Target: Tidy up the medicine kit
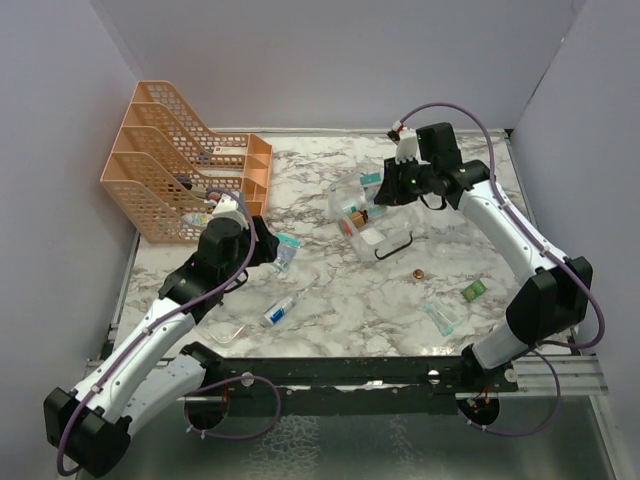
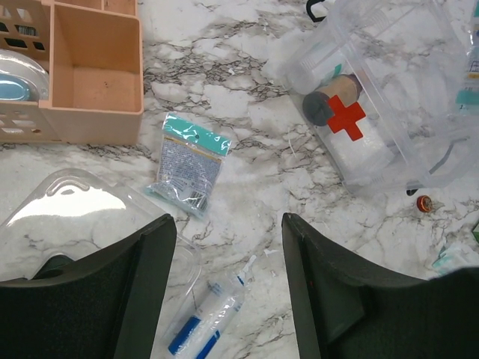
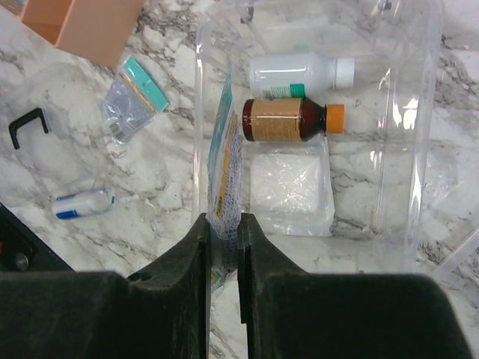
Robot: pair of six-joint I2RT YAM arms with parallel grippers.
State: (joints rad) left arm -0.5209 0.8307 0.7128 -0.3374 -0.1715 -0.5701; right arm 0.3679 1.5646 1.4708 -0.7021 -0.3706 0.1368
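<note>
The clear medicine box point(image 1: 352, 200) stands at the table's centre back; in the right wrist view its wall point(image 3: 420, 149) surrounds a white bottle point(image 3: 299, 72), a brown bottle with an orange cap point(image 3: 288, 120) and a white gauze pack point(image 3: 288, 191). My right gripper point(image 3: 224, 224) is shut on a flat blue-patterned packet point(image 3: 227, 157), held edge-on just inside the box's left wall. My left gripper point(image 2: 228, 224) is open and empty above the table. A blue-and-white wrapped tube point(image 2: 206, 321) lies below it and a teal-topped packet point(image 2: 187, 164) ahead of it.
An orange file rack point(image 1: 180, 170) stands at the back left. A clear box lid point(image 2: 75, 209) lies by the left fingers. A small brown cap point(image 1: 420, 273), a green packet point(image 1: 474, 290) and a clear packet point(image 1: 440, 317) lie front right. A black handle point(image 1: 395, 243) is attached to the box's front side.
</note>
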